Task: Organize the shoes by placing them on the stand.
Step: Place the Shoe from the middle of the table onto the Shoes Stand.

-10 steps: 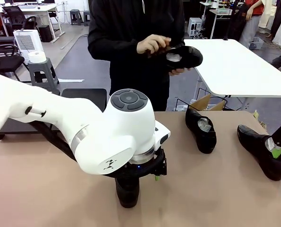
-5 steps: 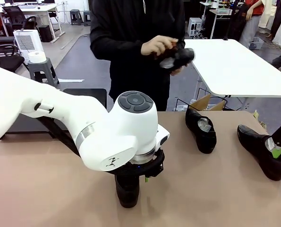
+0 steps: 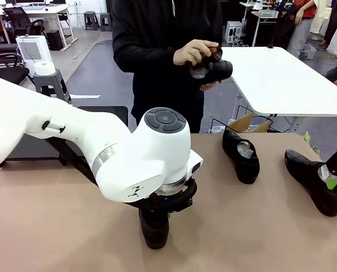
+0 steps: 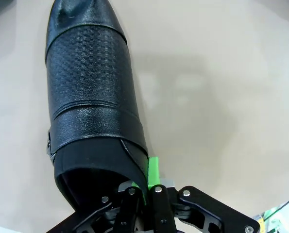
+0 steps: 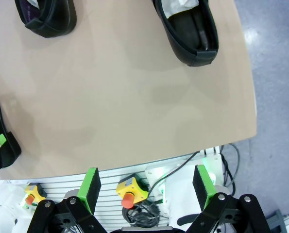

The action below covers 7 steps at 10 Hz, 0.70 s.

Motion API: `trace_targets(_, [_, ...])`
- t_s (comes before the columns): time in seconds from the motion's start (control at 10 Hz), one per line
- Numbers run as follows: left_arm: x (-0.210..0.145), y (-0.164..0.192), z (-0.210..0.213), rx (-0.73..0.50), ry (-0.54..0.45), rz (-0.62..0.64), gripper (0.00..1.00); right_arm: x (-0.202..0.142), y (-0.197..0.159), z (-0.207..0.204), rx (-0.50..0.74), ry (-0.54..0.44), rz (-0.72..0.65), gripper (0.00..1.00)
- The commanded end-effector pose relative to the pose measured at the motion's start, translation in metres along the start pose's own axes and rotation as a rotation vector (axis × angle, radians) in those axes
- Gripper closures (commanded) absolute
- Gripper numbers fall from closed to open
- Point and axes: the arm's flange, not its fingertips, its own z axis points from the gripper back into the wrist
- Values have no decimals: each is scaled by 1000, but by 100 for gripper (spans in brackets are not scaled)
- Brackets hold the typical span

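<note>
Green-padded left tool (image 4: 145,178) clamps the collar of a glossy black leather dress shoe (image 4: 91,97) on the tan table (image 4: 222,97). The right tool (image 5: 146,183) hangs spread wide over the table edge, with a second black shoe (image 5: 47,17) and a third black shoe (image 5: 188,29) beyond it.

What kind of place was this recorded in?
Most likely a robotics lab in an open office-like room: a white robot arm works at a tan table, an emergency-stop button sits by its edge, and white tables and office chairs stand behind.
</note>
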Motion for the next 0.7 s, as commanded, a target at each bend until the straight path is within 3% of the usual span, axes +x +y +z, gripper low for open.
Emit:
trace_targets(0.0, [-2, -1, 1, 21, -12, 28, 100, 0, 2, 1, -1, -5, 7, 0])
trace_targets(0.2, [-12, 16, 35, 31, -31, 11, 100, 0, 2, 1, -1, -5, 7, 0])
trace_targets(0.6, [-21, 107, 133, 61, -206, -72, 100, 0, 2, 1, -1, -5, 7, 0])
